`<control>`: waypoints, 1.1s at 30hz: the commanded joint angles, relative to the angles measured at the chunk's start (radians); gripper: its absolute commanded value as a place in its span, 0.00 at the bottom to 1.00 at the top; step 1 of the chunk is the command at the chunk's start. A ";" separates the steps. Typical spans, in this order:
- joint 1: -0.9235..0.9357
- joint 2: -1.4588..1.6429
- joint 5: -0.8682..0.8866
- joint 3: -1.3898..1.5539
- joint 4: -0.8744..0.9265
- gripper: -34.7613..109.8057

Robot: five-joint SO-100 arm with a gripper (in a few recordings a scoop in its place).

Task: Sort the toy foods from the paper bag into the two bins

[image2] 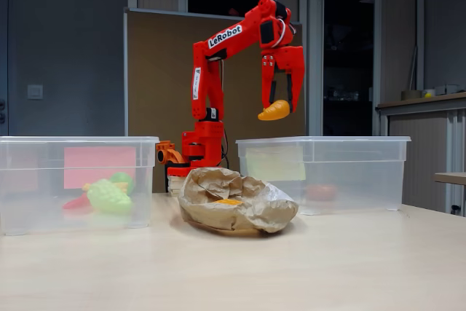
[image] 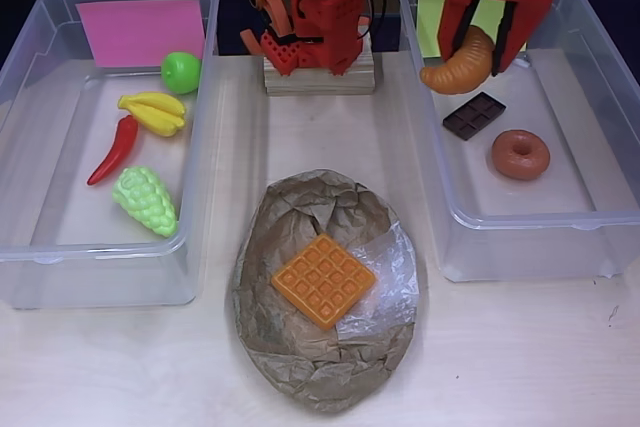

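- While the worktop [image: 520,367] lies pale and bare at its near edge, the crumpled brown paper bag [image: 300,357] sits nearest in the overhead view, between the two bins, with a shiny clear tape patch [image: 392,272] on its right side.
- The orange waffle [image: 323,279] lies flat on top of the bag, its right corner touching the tape patch; in the fixed view it shows as an orange sliver [image2: 228,201] inside the bag's folds [image2: 240,205].
- In the overhead view the left bin [image: 20,67] holds the green grapes [image: 146,200] nearest, then the red chili [image: 116,148], the yellow bananas [image: 154,112] just beside the chili's far end, and the green apple [image: 181,71] farthest, next to the pink label [image: 140,30].
- The right bin [image: 600,237] holds the brown donut [image: 519,154] and, a little farther and to its left, the brown chocolate bar [image: 473,115], the two near each other but apart.
- A yellow-green label [image: 432,22] lies at the far end of the right bin.
- The red gripper [image: 482,50] hangs over the far part of the right bin, its fingers clasped around the orange croissant [image: 460,65].
- In the fixed view the croissant [image2: 274,111] is held well above the bin's rim [image2: 320,140], with the gripper [image2: 280,103] pointing down.
- The arm's base [image: 318,37] stands on a wooden block [image: 320,77] at the far side, between the bins.
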 commanded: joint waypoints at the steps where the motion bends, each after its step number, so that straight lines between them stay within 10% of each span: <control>1: -0.109 0.038 0.189 0.034 -0.020 0.24; 14: -0.224 -0.061 0.368 0.192 -0.316 0.24; 33: -0.098 -0.353 0.123 0.288 -0.790 0.24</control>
